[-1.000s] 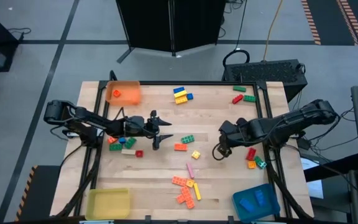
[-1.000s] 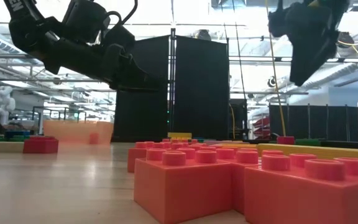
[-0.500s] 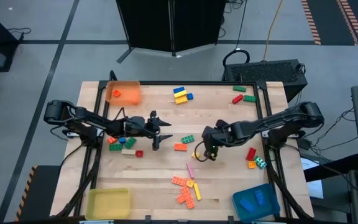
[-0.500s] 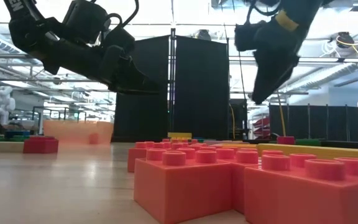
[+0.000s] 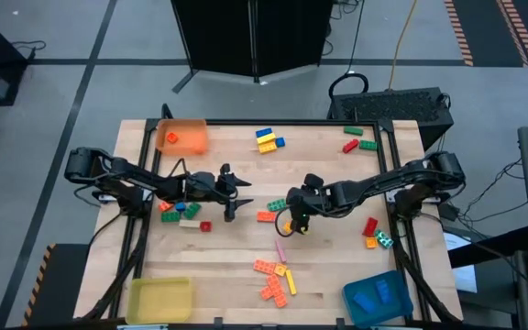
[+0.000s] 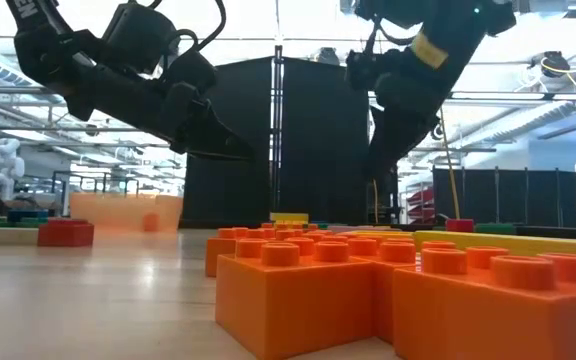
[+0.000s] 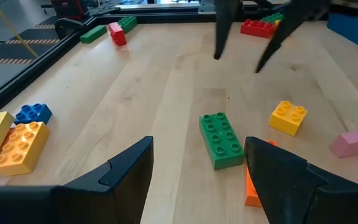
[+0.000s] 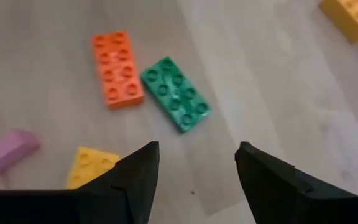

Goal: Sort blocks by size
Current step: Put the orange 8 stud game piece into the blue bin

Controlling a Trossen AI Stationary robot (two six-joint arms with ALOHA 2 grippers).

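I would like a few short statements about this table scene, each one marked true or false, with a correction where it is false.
1. The right gripper is open above the wooden table. True.
2. The right gripper holds the small yellow square brick. False: the brick lies on the table, not held.
3. The green eight-stud plastic brick lies beside the orange eight-stud plastic brick. True.
4. The left gripper grips a red brick. False: it is open and empty.
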